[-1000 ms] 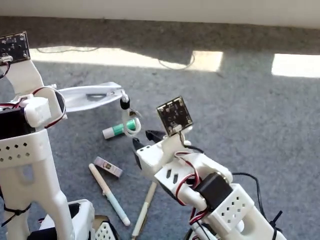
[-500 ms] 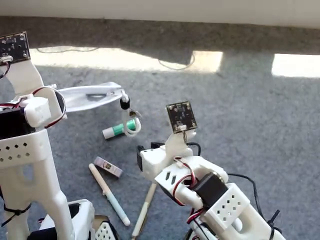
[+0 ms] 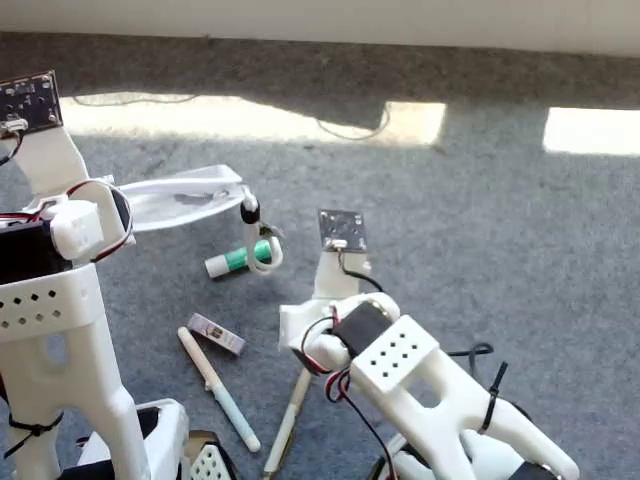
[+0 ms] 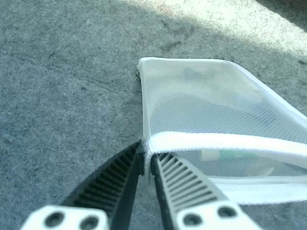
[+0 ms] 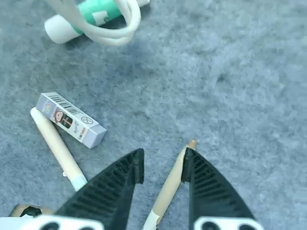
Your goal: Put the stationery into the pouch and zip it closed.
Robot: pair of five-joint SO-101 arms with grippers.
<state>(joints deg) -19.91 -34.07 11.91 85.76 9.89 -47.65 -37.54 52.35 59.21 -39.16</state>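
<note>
**High view.** Grey carpet.
- Left arm: white, at the near left.
- Pouch: white mesh, far left, held up just beyond the left arm, its mouth open upward.
- Cord loop: white, at the pouch's right end, hanging over the glue stick. The stick is white with a green band.
- Box: small, nearer than the stick.
- White pen: touching the box's near side.
- Beige pen: right of the white pen, apart from it.
- Right arm: bent down over the beige pen's far end.

**Left wrist view.** This view supplies the grip.
- Left gripper: fingers pinched together on the pouch at the end of its white hem.
- The glue stick on the carpet shows through the mesh, blurred.

**Right wrist view.** This view supplies the finger gap and the print.
- Right gripper: fingers narrowly parted, low over the carpet, above the beige pen. One finger partly hides the pen.
- Box: carries a barcode, a small printed figure and a round symbol. Its lettering is too small to read.
- White pen: lies beside the box.
- Glue stick: farther off under the cord loop, with a white mark on its green band that is illegible.
</note>
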